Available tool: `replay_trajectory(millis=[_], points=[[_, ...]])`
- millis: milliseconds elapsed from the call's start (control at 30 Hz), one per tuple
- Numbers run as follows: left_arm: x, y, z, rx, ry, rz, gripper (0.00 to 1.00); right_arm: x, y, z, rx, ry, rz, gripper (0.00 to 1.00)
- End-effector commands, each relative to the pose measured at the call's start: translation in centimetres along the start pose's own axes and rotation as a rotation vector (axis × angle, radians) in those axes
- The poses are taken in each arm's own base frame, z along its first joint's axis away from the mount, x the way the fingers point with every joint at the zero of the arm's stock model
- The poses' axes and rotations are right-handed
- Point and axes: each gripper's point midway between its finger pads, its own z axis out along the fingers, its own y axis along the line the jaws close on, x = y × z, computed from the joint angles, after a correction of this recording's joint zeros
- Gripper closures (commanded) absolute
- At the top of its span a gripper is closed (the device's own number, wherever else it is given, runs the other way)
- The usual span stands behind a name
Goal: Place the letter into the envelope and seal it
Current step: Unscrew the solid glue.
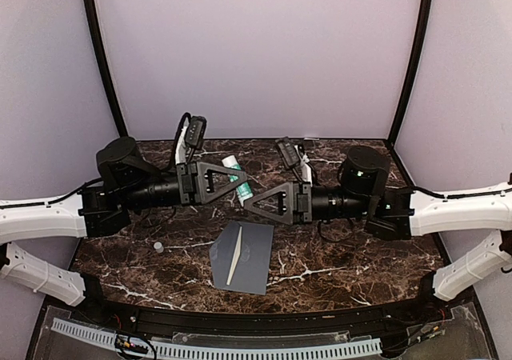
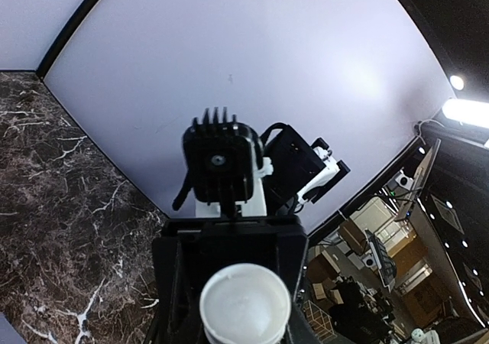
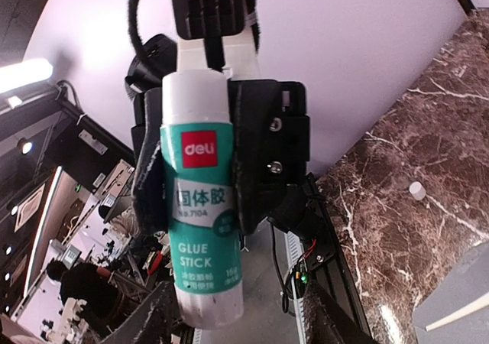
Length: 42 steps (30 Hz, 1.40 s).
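Overhead, two black robot arms are reaching in from either side and meeting above the middle of a dark brown marble table (image 1: pixel 360 256) that is veined with white and ringed by pale lilac walls. The left gripper (image 1: pixel 230 181) is clamping a glue stick (image 1: pixel 242 189) in the air, its jaws pressing on both sides of the tube. The right wrist camera is looking straight at that grip: the tube is white at the end nearest the left wrist, with a teal label carrying a red logo and the words GLUE STICK, and black finger pads are squeezing it from either side. The right gripper (image 1: pixel 250 203) is sitting just beside the stick's free end, and its jaws are standing apart, one blurred finger showing on each side of the tube without touching it. From the left wrist camera, the round white end of the stick is filling the bottom of the view between that gripper's own fingers. Below the arms, the envelope (image 1: pixel 254 252), grey-blue and flat, is lying on the table nearer the front edge. The letter (image 1: pixel 234 264) is showing only as a thin cream sliver running diagonally across it. To the left, well apart from the envelope, a small white cylinder (image 1: pixel 158 247) is resting on the marble.
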Motion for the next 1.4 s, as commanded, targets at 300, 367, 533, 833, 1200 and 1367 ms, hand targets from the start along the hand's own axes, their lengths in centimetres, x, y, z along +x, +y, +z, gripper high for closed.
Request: replay_trajectory(millis=[300,367,533,833,1200,1367], points=[[-0.4,6.5,-2.1,-0.400,-0.073,-0.192,1.00,-1.8,-3.8,-3.1,0.570,-0.092,-0.263,0.35],[-0.2,6.8,-2.1,-0.416,-0.071,-0.207,1.00,-1.3,-4.7,-2.7,0.637,-0.055,-0.277,0.41],[0.5,7.3,-2.0,-0.423,-0.051,-0.227,1.00,-0.4,-5.7,-0.5,0.699,0.001,-0.298,0.53],[0.7,7.5,-1.7,-0.418,-0.038,-0.229,1.00,0.0,-6.4,1.4,0.733,0.046,-0.331,0.65],[1.1,7.3,-1.0,-0.393,-0.010,-0.234,1.00,0.3,-6.3,1.9,0.706,0.052,-0.335,0.82],[1.4,7.1,-0.7,-0.374,0.008,-0.232,1.00,0.1,-6.2,1.7,0.703,0.035,-0.322,0.92]])
